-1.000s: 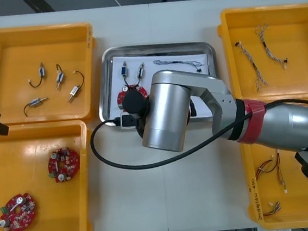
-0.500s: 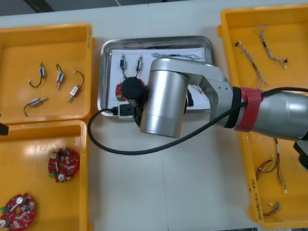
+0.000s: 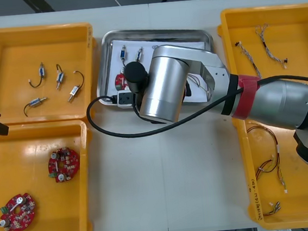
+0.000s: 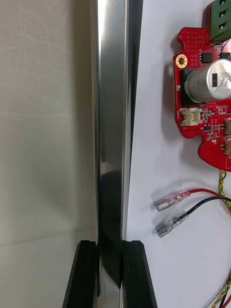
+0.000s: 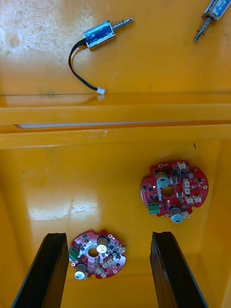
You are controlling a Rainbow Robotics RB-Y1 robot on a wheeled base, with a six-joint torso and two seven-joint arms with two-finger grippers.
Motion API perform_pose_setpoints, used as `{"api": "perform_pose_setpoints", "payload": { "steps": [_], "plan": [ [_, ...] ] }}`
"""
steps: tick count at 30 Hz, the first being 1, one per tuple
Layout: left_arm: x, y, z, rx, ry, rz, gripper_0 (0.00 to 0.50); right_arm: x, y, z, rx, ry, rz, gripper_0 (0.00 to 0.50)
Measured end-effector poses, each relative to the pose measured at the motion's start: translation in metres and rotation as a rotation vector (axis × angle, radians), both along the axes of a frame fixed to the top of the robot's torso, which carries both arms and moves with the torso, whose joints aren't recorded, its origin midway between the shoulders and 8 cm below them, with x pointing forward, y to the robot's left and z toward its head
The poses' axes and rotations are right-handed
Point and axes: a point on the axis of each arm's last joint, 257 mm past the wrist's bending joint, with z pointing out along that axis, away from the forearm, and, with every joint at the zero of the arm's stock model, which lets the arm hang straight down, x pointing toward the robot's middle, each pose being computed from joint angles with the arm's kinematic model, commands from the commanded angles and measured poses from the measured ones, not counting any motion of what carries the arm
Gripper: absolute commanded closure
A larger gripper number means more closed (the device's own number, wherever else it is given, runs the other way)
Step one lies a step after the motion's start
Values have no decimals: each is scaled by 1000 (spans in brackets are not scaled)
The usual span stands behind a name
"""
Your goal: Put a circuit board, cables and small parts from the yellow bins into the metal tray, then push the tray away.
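Observation:
The metal tray lies between the yellow bins, white inside. It holds a red circuit board and two small metal parts. My right arm reaches over its near edge. In the right wrist view my right gripper is shut on the tray's shiny rim, one finger outside and one inside. Past the inner finger lie the circuit board and red and black cable ends. My left gripper hangs open over the near left bin.
Two circuit boards lie in the near left bin. The far left bin holds several small metal parts. The right-hand bins hold cables. My right arm's black hose loops over the table in front of the tray.
The tray has slid away from me toward the table's far edge, my right gripper holding its rim and moving with it. The left arm has stayed still.

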Motion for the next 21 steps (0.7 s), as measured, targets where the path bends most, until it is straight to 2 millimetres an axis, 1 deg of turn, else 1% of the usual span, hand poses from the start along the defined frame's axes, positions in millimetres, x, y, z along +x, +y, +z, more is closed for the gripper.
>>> {"api": "perform_pose_setpoints", "payload": {
  "steps": [9, 21],
  "plan": [
    [0, 0, 0, 0, 0, 0, 0, 15, 3, 3, -10, -39, 24, 500],
    [0, 0, 0, 0, 0, 0, 0, 30, 1, 10, -16, -64, 37, 500]
  ]
}}
